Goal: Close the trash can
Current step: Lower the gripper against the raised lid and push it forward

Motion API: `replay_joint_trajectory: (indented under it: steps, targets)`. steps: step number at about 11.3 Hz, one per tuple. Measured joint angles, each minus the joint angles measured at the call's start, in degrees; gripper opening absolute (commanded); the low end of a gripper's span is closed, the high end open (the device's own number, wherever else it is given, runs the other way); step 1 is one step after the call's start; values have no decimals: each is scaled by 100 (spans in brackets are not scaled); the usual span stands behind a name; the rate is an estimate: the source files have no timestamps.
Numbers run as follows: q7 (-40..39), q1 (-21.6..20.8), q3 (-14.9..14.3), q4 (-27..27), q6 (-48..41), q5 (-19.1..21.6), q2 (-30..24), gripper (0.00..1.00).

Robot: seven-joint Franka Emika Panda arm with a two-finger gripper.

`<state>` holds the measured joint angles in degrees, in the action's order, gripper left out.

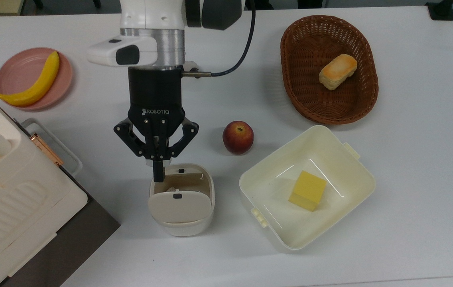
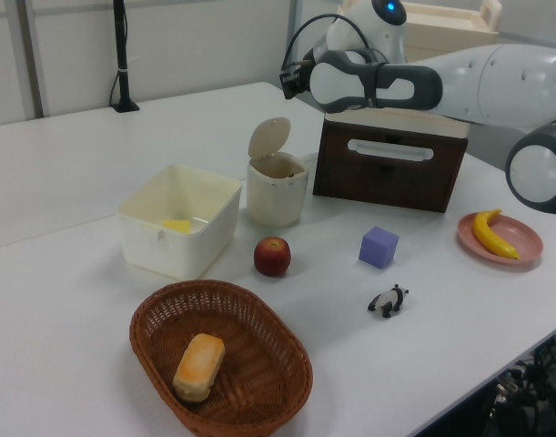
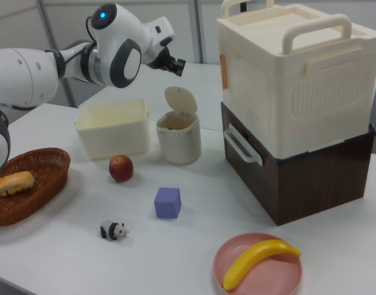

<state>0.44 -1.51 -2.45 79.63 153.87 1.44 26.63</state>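
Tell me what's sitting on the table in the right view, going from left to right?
Wicker basket with bread, toy panda, apple, purple cube, pink plate with banana, then the stacked boxes.

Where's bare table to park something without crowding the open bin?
Free: the white table on the top view's right, past the cream square tub, and the strip below it. Crowded: around the off-white trash can, hemmed by the shut gripper, red apple and tub.
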Motion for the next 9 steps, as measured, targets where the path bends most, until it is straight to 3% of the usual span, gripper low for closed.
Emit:
replay_joint_trajectory:
  steps: [9]
  targets:
    - [-2,-7,-3,-287,43,-15,468,0]
